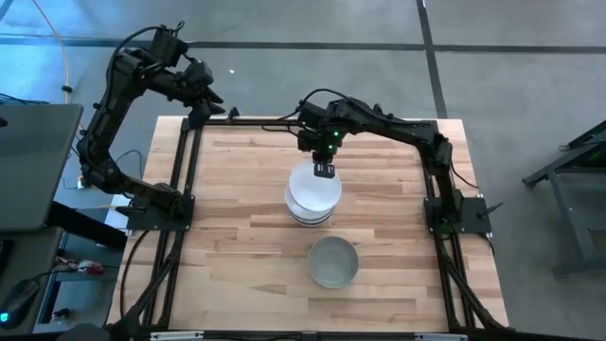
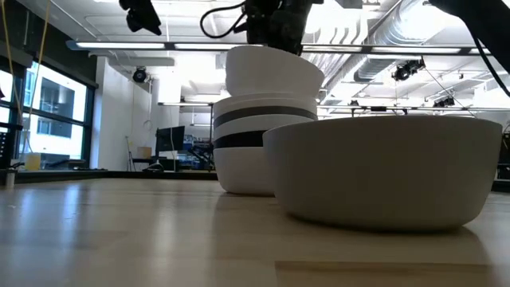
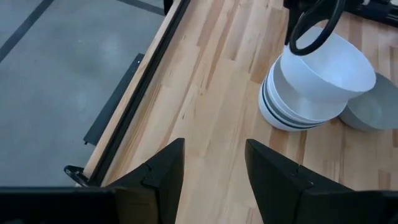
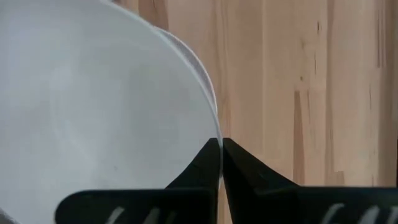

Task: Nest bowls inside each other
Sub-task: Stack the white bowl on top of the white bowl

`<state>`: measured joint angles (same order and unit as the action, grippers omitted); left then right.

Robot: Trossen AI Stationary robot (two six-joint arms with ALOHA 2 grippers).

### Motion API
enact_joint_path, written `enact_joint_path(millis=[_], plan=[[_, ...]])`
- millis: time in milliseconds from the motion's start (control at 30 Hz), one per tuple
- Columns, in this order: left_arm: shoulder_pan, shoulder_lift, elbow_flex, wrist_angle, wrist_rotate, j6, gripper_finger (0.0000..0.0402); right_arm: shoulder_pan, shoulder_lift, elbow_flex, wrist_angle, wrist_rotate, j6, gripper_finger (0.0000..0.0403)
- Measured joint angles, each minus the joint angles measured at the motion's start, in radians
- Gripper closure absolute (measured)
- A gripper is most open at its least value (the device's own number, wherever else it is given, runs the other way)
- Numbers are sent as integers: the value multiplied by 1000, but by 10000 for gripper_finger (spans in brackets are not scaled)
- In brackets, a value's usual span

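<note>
Grey bowl (image 1: 333, 262) sits alone nearest the front edge of the wooden table (image 1: 237, 246), at about 6 o'clock from the table's middle in the high view; in the low view it fills the foreground, upright, mouth up. Just beyond it, around the table's centre, stands the stack of nested bowls (image 1: 311, 201): white ones with dark bands between them, which the low view shows as black and grey rims. The grey bowl lies near the stack; whether they touch is hard to tell. Topmost white bowl (image 2: 272, 70) sits tilted, not fully seated in the stack. Right gripper (image 1: 325, 171) is at the stack's 12 o'clock side, fingers pinched together on the thin rim of the top white bowl, as the right wrist view shows with the two dark fingertips (image 4: 208, 163) meeting at the rim edge. Left gripper (image 3: 214, 171) waits farthest off, at about 10 o'clock past the table's far-left corner, over the frame rail (image 3: 134, 102), fingers spread apart and holding nothing.
</note>
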<state>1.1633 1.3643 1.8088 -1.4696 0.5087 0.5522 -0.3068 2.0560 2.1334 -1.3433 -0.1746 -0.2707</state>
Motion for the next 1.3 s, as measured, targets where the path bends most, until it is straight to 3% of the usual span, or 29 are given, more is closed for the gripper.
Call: enact_joint_path(millis=[567, 1300], plan=[[0, 0, 0, -4, 6, -11, 243, -1, 49, -3, 54, -19, 4, 403], [0, 0, 0, -7, 39, 7, 243, -1, 83, -3, -86, -38, 26, 403]])
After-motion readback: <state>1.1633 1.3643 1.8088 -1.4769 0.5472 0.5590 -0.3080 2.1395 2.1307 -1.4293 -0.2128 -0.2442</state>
